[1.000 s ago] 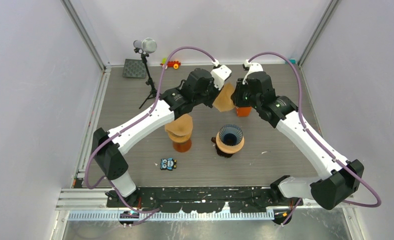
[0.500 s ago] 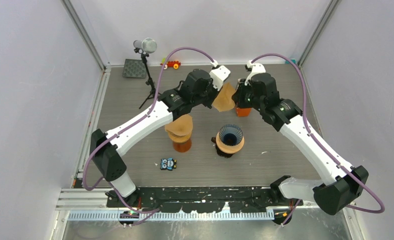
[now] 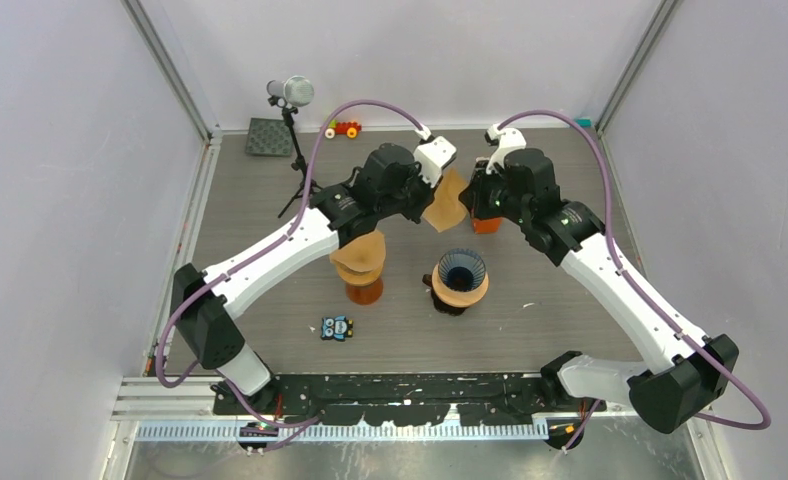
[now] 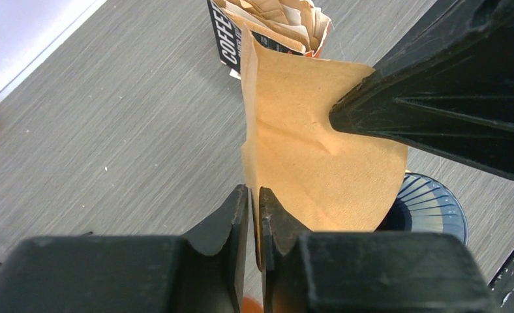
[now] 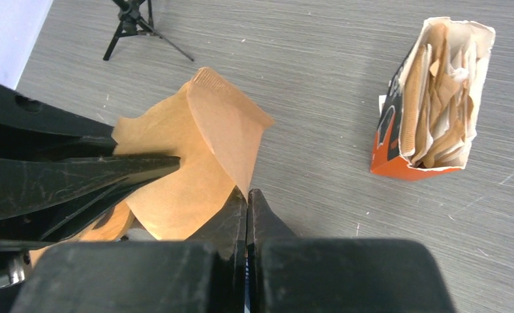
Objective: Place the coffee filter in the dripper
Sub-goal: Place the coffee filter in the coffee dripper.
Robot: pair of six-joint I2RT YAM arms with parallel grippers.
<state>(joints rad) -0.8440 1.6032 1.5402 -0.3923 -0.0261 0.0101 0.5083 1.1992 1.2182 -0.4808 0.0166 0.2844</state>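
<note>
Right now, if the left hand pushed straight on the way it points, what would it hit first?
Past the coffee filter between the left hand's slightly open fingers, the open filter box looks first in line; the right hand sits just beside that path. Depth unclear.

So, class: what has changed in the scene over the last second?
The right fingers have closed on the edge of the coffee filter. The left arm has shifted slightly leftward, the filter between the left fingers. The dripper and filter box stayed put.
</note>
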